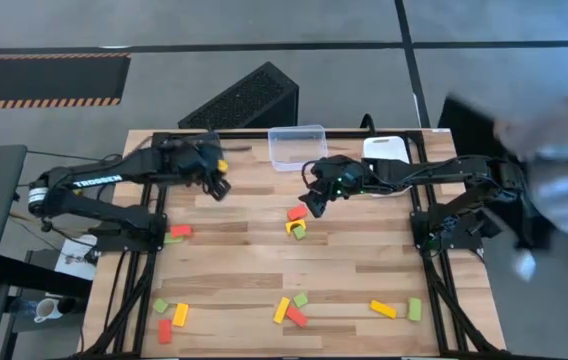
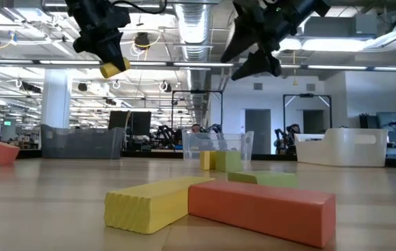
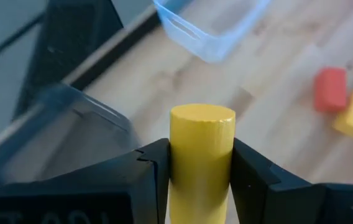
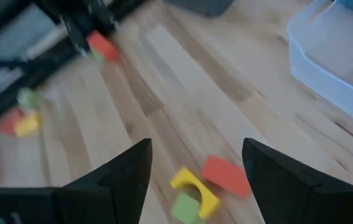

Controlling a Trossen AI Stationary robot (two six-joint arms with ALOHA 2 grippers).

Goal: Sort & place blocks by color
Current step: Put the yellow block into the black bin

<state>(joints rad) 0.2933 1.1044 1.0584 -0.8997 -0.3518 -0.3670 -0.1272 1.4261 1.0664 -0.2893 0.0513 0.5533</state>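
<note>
Nearest the table's front edge, red, yellow and light green rectangular blocks lie scattered and unsorted, with a small cluster mid-table, so most sorting seems undone. Farther back, the right gripper hovers over that cluster with jaws spread and empty. The left gripper clamps a yellow cylindrical block, raised near the dark grey bin; the clear plastic bin appears empty. A blur hides the far right side.

Bright, even, lit from ceiling strips in the room behind; soft shadows on the table, blurred smear at the high view's right edge.
</note>
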